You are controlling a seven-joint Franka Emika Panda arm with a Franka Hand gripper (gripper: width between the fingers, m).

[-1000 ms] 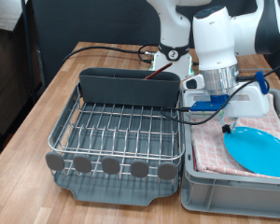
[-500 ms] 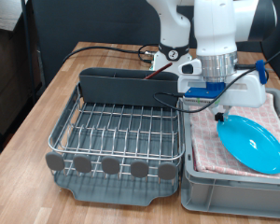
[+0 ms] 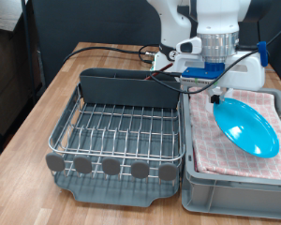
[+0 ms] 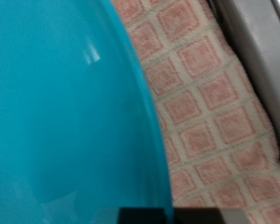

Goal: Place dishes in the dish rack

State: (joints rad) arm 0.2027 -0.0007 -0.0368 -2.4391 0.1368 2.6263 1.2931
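Since the earlier frame, the round flat bright-blue plate (image 3: pixel 245 126) has risen and tilted above the pink checked cloth (image 3: pixel 212 141) in the grey plastic bin (image 3: pixel 236 191), right of the large silver wire dish rack (image 3: pixel 117 131) on the wooden counter (image 3: pixel 47 103). The tool (image 3: pixel 218 97) sits at the plate's upper edge, apparently clenched on it. The wrist view shows plate (image 4: pixel 65 121) over cloth (image 4: pixel 201 112).

Robot arm (image 3: pixel 211 19): glossy white rounded shells, with a dark segment at the exterior view's top right. The wrist ends in a ribbed silver-grey metal cylinder (image 3: pixel 218 45). Beneath it sits a blue block (image 3: pixel 204 71) flanked by white housings (image 3: pixel 189 46). Black cables (image 3: pixel 112 49) trail from this assembly. A thin red stick shows in front of the white base behind.
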